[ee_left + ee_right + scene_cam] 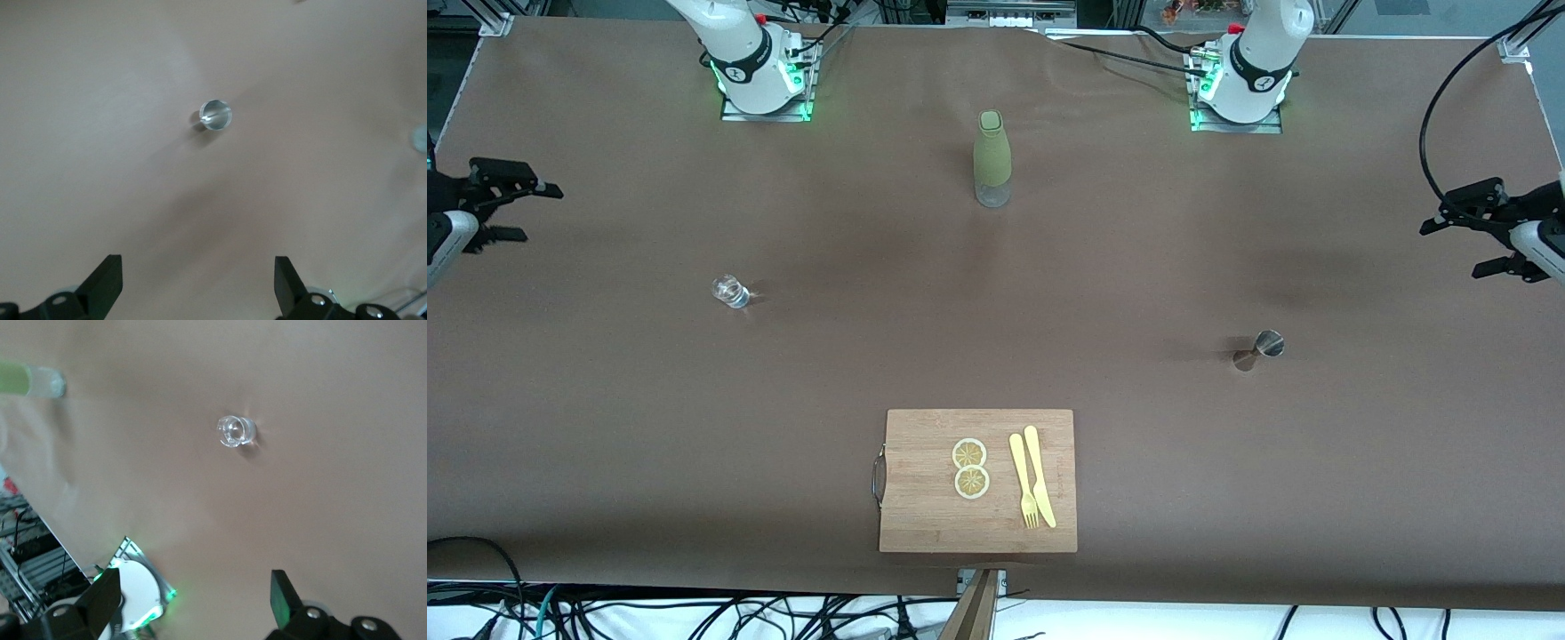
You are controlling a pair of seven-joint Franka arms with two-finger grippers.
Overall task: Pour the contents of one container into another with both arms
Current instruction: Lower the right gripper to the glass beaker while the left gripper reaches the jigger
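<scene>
The tiny clear glass (730, 292) stands on the brown table toward the right arm's end; the right wrist view shows it as a clear ring (235, 431) some way off from the fingers. The steel jigger (1258, 348) sits toward the left arm's end and shows from above in the left wrist view (215, 115). My right gripper (534, 213) (195, 597) hangs open and empty over the table's end, apart from the glass. My left gripper (1454, 249) (198, 280) hangs open and empty over the other end, apart from the jigger.
A tall olive-green sleeved bottle (992, 158) (30, 380) stands mid-table between the arm bases. A wooden cutting board (925, 516) with two lemon slices (970, 468), a yellow fork and a yellow knife (1033, 478) lies near the front edge. The right arm's base (137, 593) shows between the right fingers.
</scene>
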